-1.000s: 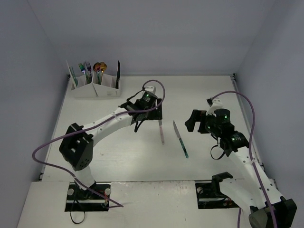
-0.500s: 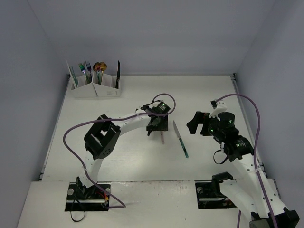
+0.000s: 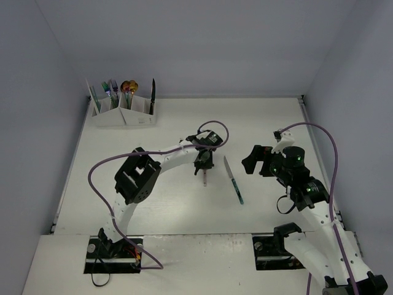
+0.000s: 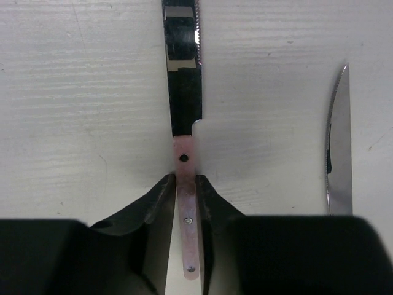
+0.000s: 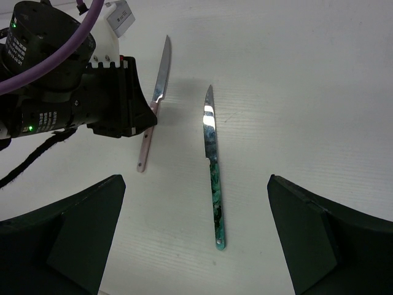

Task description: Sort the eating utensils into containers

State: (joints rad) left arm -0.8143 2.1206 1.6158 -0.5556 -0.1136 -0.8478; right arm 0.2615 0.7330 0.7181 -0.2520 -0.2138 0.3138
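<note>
The pink-handled knife (image 4: 186, 203) is gleaming with a mirror-polished metal blade and a smooth, riveted satin handle. The teal-handled knife (image 5: 214, 184) is glinting likewise, its marbled handle looking glossy. The counter (image 4: 73, 110) is looking matt white and faintly scratched, the fingers (image 4: 156, 203) of the left tool (image 4: 186, 179) matt black.

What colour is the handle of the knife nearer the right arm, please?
Mottled teal-green handle; clearest in the right wrist view.

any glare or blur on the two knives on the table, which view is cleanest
Left wrist view: the sharpest. The blade of the pink-handled knife mirrors dark shapes, with a bright patch near the top edge. Right wrist view: a white glare spot on the blade of the teal-handled knife, and only faint shadows. Top view: even, soft light, but both knives are too small to judge glare.
</note>
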